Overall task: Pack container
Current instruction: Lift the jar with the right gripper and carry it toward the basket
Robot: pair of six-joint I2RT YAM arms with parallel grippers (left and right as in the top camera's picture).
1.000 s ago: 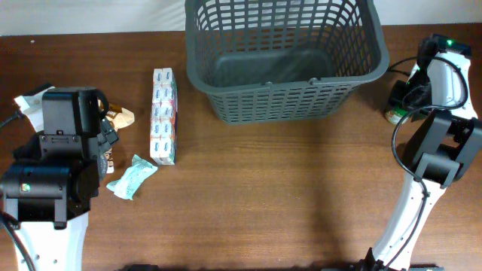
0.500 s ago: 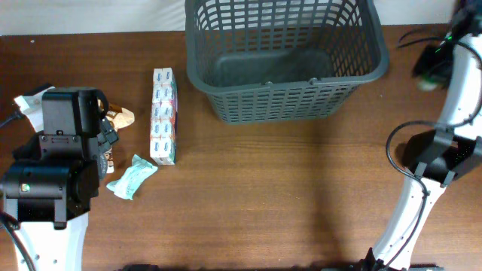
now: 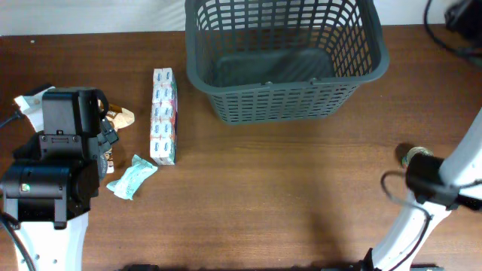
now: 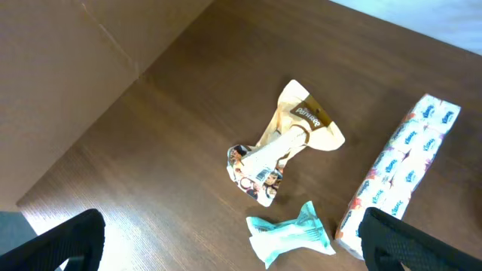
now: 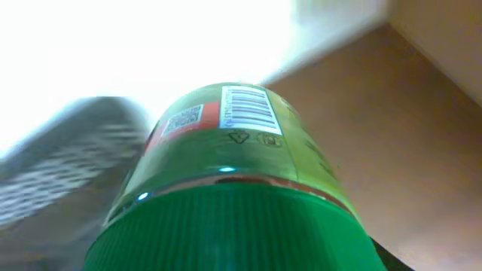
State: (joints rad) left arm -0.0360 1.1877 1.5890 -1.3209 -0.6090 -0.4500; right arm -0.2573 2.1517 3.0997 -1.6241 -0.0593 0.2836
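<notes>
Two claws logged. L claw [image 4: 237, 241]: released, fingers wide apart over table [image 3: 286, 196], nothing between. R claw [image 3: 461, 15]: we read it as grasping green-lidded jar [image 5: 226, 188], held off table at far-right corner. Container [image 3: 286, 105] upright at table's far edge, approx. centre; tissue pack [image 3: 163, 115] lies apart, to its left.

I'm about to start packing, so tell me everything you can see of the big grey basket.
The container is a large dark grey plastic basket with lattice-slotted walls, a solid rim and a solid floor. It stands upright at the far side of the table, a little right of the middle, and the overhead picture's edge cuts off its far rim. It looks empty. It rests on the table, and nothing else is seen touching it.
</notes>
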